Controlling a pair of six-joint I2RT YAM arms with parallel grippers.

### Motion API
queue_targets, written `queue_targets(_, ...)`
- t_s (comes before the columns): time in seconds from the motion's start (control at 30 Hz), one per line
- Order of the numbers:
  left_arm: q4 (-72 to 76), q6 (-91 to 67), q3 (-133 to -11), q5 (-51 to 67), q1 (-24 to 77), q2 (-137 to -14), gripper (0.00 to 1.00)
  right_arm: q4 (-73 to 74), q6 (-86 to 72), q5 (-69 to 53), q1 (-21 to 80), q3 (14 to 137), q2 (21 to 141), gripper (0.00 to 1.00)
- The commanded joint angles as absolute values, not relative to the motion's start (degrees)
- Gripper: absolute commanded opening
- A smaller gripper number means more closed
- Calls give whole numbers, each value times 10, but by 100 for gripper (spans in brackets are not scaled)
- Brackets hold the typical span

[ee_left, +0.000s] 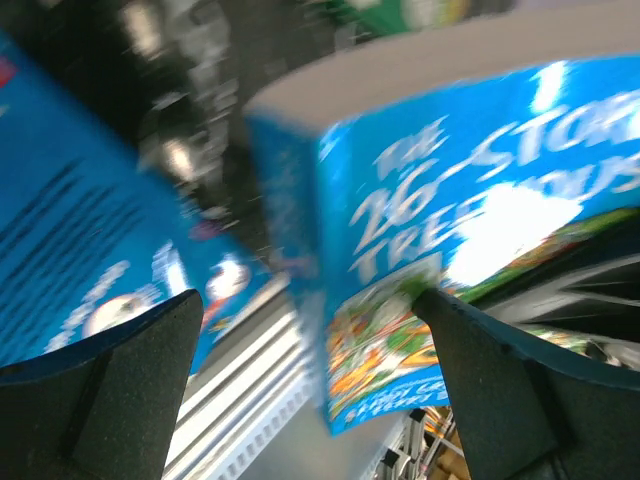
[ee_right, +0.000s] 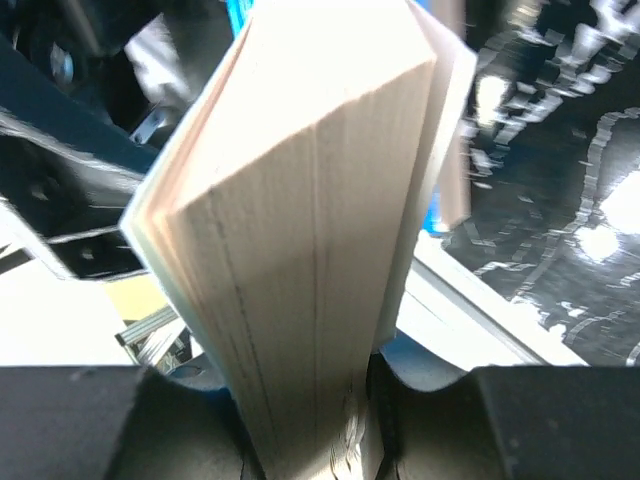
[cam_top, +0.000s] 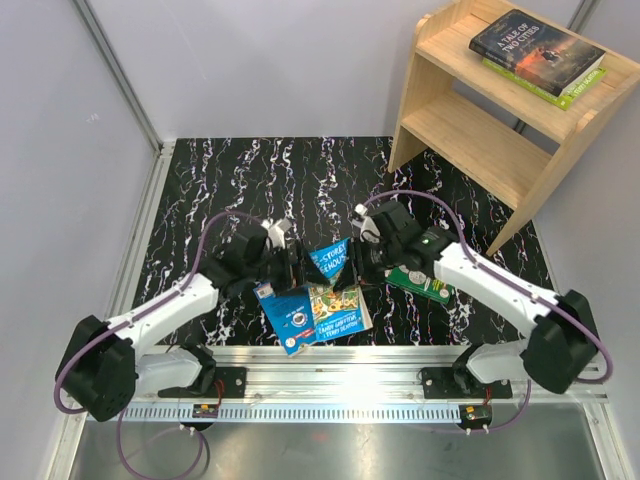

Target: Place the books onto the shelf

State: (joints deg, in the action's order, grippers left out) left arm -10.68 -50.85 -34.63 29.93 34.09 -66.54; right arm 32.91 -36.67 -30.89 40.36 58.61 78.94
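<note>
- The blue paperback with white title lettering (cam_top: 328, 262) is tipped up off the black, white-veined tabletop (cam_top: 250, 180), between the two arms. Its long axis runs up and away from the right gripper (ee_right: 310, 400), and its cover faces the left arm.
- The right gripper is clamped on its page edge.
- The left gripper (ee_left: 308, 330) gapes wide just before the cover; I cannot tell whether it touches.
- The light wooden shelf (cam_top: 470, 130) stands well apart, far right.

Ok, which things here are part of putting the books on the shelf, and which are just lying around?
Part of the job: wooden shelf, dark book and lime-green book on its top tier, blue book, treehouse book, dark green book.

Not part of it: purple cables, metal rail, marbled mat.
</note>
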Motion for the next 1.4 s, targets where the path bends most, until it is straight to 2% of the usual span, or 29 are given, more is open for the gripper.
queue_targets(0.0, -30, -497, -439, 376, 339, -645, 97, 302, -379, -408, 406, 625, 727, 0)
queue_targets(0.07, -9, -497, -464, 408, 338, -650, 96, 281, -388, -426, 405, 621, 707, 0)
queue_targets(0.13, 14, -507, -494, 432, 337, -657, 88, 261, -409, -443, 404, 613, 696, 0)
queue_targets(0.17, 31, -511, -502, 443, 337, -663, 77, 245, -415, -443, 403, 606, 690, 0)
queue_targets(0.27, 53, -524, -516, 474, 337, -667, 60, 229, -432, -433, 396, 600, 673, 0)
queue_targets(0.3, 55, -525, -517, 482, 337, -667, 48, 229, -432, -427, 391, 600, 670, 0)
queue_targets(0.37, 53, -526, -518, 494, 337, -657, 35, 230, -432, -418, 381, 602, 662, 0)
queue_targets(0.4, 50, -525, -517, 497, 337, -652, 24, 231, -433, -412, 369, 602, 660, 0)
queue_targets(0.47, 35, -519, -517, 497, 337, -638, 10, 228, -435, -411, 357, 601, 656, 0)
queue_targets(0.5, 24, -514, -518, 496, 337, -634, 0, 229, -435, -412, 347, 600, 656, 0)
queue_targets(0.63, -77, -451, -544, 454, 337, -622, 0, 264, -416, -406, 323, 620, 657, 1)
queue_targets(0.67, -112, -442, -557, 432, 337, -623, 0, 305, -408, -400, 317, 647, 657, 11)
queue_targets(0.7, -123, -436, -564, 425, 337, -626, 0, 331, -385, -373, 312, 669, 658, 28)
queue_targets(0.73, -127, -432, -569, 419, 337, -634, 0, 363, -369, -352, 309, 697, 658, 49)
queue_targets(0.77, -125, -432, -581, 412, 338, -639, 0, 429, -352, -292, 308, 766, 660, 81)
queue_targets(0.83, -122, -433, -599, 404, 340, -666, 0, 499, -310, -217, 308, 881, 662, 97)
queue_targets(0.97, -129, -431, -687, 375, 357, -734, 0, 653, -262, -7, 308, 1036, 667, 100)
queue_targets(1.07, -143, -431, -783, 335, 373, -784, 0, 680, -239, 59, 308, 1071, 650, 100)
queue_targets(1.13, -155, -436, -809, 301, 388, -802, 0, 675, -237, 49, 308, 1054, 642, 100)
queue_targets(1.3, -194, -461, -873, 111, 424, -847, 0, 693, -330, -42, 308, 1003, 661, 100)
queue_targets(1.37, -270, -475, -940, 39, 436, -878, 0, 680, -360, -54, 311, 963, 652, 97)
